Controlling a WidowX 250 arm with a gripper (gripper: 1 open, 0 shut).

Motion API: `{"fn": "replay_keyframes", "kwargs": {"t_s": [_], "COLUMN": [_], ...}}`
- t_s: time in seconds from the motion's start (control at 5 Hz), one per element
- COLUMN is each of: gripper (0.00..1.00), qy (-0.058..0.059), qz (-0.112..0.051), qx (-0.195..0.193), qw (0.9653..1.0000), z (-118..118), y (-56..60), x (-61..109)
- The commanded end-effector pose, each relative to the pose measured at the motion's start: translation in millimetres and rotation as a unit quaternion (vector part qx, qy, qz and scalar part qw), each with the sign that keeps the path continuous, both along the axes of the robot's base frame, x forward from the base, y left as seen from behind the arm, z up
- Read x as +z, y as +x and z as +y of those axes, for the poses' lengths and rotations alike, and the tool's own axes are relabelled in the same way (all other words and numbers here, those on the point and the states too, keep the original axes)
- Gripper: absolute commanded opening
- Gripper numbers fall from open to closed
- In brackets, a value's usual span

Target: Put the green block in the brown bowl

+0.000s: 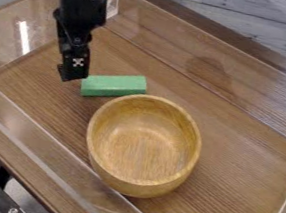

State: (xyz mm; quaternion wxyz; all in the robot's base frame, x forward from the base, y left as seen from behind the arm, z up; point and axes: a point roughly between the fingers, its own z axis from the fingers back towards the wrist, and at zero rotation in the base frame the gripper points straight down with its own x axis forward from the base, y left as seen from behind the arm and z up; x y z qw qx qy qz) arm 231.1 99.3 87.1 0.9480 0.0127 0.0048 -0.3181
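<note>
The jaws [73,67] stand released and empty, pointing down, just left of the block [115,85] and above the table [228,101]. The block lies flat, its long side running left to right with a slight tilt, just beyond the bowl's [144,143] far left rim; whether the two touch I cannot tell. The step in hand looks like the approach for the pick. To do it well, I would bring the jaws right until they sit over the block's middle, turn them so the fingers straddle its narrow width, then lower almost to the wood before closing. Keep clear of the rim on the way down. Lift high enough to pass the bowl's thick wall before moving over its hollow
</note>
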Motion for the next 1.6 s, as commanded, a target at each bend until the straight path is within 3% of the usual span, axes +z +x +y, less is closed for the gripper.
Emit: {"fn": "replay_keyframes", "kwargs": {"t_s": [0.0, 0.6, 1.4], "gripper": [1.0, 1.0, 1.0], "qy": [0.009, 0.006, 0.002], "qz": [-0.033, -0.046, -0.052], "qx": [-0.019, -0.047, -0.06], "qw": [0.9993, 0.9978, 0.9969], "z": [-1, -7, -8], "y": [18.0, 36.4, 49.7], "x": [8.2, -13.2, -35.8]}}
